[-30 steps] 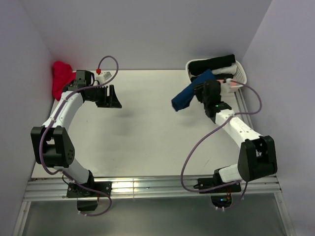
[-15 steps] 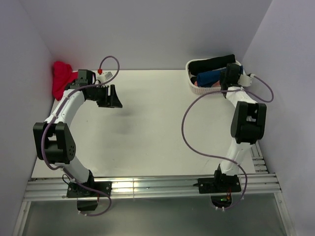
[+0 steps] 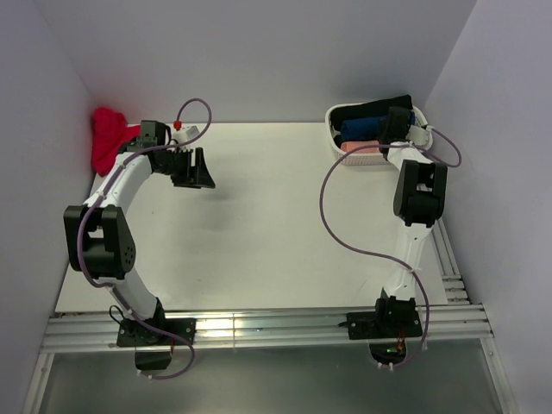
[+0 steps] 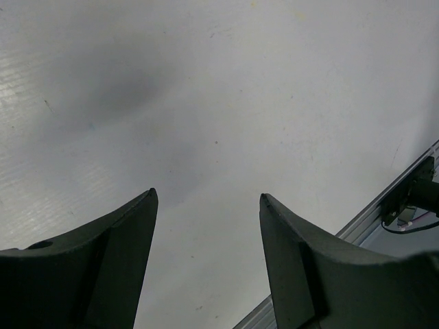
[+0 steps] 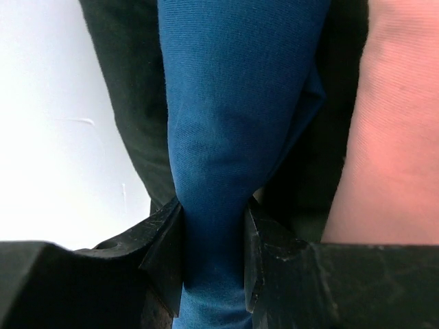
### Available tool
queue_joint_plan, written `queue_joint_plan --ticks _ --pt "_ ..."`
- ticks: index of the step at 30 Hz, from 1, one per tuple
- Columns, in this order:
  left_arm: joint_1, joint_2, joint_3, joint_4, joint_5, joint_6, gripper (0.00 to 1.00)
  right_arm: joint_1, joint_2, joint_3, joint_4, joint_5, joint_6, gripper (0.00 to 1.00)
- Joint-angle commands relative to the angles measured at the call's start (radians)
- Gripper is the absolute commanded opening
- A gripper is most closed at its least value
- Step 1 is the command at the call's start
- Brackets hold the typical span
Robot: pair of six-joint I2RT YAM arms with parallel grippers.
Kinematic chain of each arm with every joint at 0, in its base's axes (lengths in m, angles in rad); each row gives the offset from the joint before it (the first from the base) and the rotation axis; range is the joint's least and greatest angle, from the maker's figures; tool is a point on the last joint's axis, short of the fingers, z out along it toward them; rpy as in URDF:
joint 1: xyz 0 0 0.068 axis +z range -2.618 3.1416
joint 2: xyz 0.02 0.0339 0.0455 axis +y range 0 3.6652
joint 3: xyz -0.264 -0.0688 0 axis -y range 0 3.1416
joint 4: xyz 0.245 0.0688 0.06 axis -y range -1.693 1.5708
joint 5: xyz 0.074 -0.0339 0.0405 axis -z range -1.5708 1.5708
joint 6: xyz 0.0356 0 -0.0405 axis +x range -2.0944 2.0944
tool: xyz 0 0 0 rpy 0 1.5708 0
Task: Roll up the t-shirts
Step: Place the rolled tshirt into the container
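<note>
Inside right gripper (image 5: 212, 212), navy t-shirt (image 5: 233, 103) (soft roll)

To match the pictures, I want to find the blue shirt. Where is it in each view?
Top view: the blue shirt lies in the white basket, far right corner.
Left wrist view: not in it.
Right wrist view: centre, pinched by the right gripper.
Shared landmark: the pink shirt beside it.

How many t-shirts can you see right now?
5: red t-shirt by the far left corner; two black t-shirts, blue t-shirt and pink t-shirt in the white basket, blue one in the right tool. More may be hidden.
</note>
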Motion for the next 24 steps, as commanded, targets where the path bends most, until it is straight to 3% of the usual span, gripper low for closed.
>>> queue_joint_plan --ticks 1,5,7,11,15,17,24 --pt "-0.012 0.005 0.039 0.002 -0.003 0.022 0.66 0.000 0.015 0.074 0.053 -0.003 0.020 0.00" --pt "-0.018 0.009 0.041 0.004 -0.003 0.022 0.66 0.000 0.052 0.102 0.011 -0.035 0.037 0.00" --pt "-0.021 0.009 0.044 0.004 -0.001 0.021 0.66 -0.001 0.061 0.099 -0.004 -0.043 0.045 0.06" --pt "-0.024 0.002 0.047 -0.004 -0.004 0.019 0.66 -0.003 0.050 0.083 -0.021 -0.069 0.045 0.37" --pt "-0.026 -0.011 0.045 -0.004 -0.005 0.015 0.66 -0.006 0.021 0.060 -0.050 -0.086 0.037 0.54" --pt "-0.026 -0.018 0.042 -0.004 0.005 0.013 0.66 -0.009 0.001 0.044 -0.046 -0.112 0.039 0.68" --pt "-0.029 -0.032 0.042 0.001 0.020 0.007 0.66 -0.023 -0.072 0.031 -0.117 -0.129 0.037 0.73"
